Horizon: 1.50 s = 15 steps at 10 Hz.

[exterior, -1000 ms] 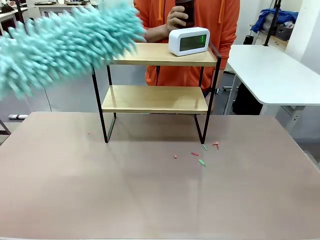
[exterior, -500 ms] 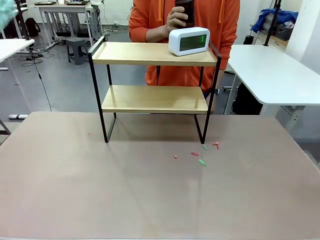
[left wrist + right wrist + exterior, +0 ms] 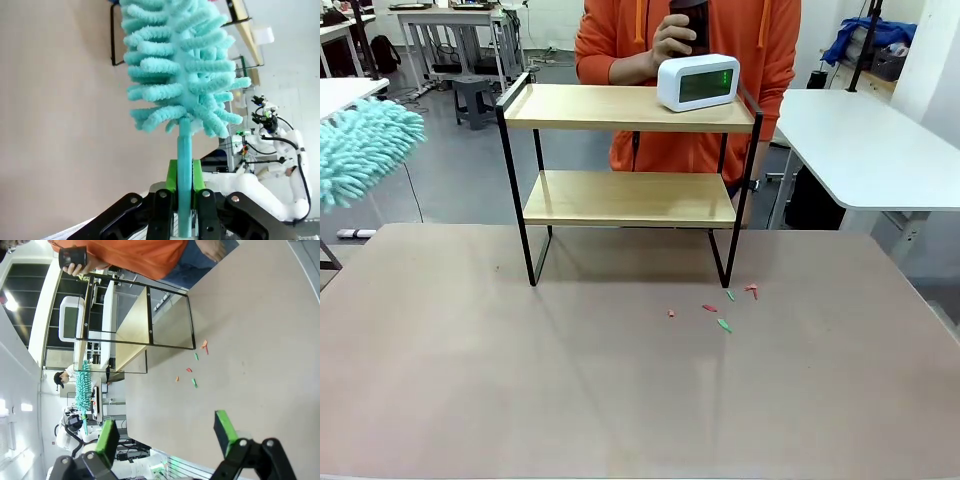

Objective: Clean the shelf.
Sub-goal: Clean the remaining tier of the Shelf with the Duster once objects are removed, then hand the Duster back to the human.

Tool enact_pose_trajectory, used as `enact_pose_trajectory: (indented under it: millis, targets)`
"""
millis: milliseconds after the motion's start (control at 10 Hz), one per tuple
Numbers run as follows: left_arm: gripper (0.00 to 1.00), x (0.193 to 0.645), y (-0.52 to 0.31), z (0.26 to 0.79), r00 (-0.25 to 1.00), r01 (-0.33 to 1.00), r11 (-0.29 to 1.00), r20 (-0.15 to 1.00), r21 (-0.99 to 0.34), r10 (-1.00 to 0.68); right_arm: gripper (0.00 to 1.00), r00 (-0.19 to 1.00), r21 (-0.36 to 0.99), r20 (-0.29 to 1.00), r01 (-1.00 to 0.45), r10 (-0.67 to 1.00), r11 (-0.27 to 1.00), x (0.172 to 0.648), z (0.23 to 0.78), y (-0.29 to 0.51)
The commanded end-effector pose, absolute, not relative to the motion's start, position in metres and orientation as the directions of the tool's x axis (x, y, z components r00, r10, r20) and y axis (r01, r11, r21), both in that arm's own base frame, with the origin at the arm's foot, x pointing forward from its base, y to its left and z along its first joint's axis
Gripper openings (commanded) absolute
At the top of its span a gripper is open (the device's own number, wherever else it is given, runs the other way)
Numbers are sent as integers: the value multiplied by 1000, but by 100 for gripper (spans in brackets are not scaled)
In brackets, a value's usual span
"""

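Presently, the shelf point(image 3: 630, 150) stands at the far middle of the table point(image 3: 520, 390), in front of a person in orange. Left gripper point(image 3: 184, 175): pads clamped on the thin handle of a turquoise duster point(image 3: 365, 150), whose fluffy head hangs well to the left of the shelf, roughly level with its top board and touching neither board. Right gripper point(image 3: 166, 435): fingers spread wide and empty, well above the table on the near side of the shelf. A white clock point(image 3: 698, 82) sits at the right end of the top board; small coloured scraps point(image 3: 718, 312) lie on the table beside the shelf's front right leg. Both boards look bare otherwise. The step in hand appears to be holding the duster clear of the shelf while the person handles a dark cup. The next move likely calls for keeping the head clear to the left while the person sets the cup on the shelf.
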<state>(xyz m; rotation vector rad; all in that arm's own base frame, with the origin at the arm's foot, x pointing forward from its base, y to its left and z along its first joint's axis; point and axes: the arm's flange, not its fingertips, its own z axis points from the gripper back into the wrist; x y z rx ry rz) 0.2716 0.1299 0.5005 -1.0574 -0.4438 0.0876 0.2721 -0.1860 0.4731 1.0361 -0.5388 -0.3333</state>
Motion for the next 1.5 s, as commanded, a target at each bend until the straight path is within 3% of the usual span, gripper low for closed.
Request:
enact_pose_trajectory:
  millis: [0, 1000, 1100, 1200, 1300, 1400]
  targets:
    - [0, 243, 147, 513, 871, 169, 530, 377, -831, 314, 100, 810, 883, 294, -28, -506, 468, 275, 473, -185]
    - [0, 243, 147, 513, 871, 169, 530, 377, -831, 314, 100, 810, 883, 294, -28, -506, 468, 275, 473, -185]
    - [13, 247, 148, 517, 871, 159, 532, 371, -832, 321, 100, 823, 879, 264, 10, -504, 477, 272, 473, -186]
    - [13, 240, 137, 535, 874, 234, 523, 413, -819, 256, 100, 788, 882, 276, 20, -550, 470, 276, 495, -187]
    - [13, 225, 125, 574, 853, 428, 344, 499, -836, 150, 100, 801, 895, 342, -119, -492, 429, 289, 540, -168]
    - [13, 215, 118, 591, 838, 520, 231, 543, -822, 46, 100, 807, 877, 373, -146, -458, 457, 301, 566, -146]
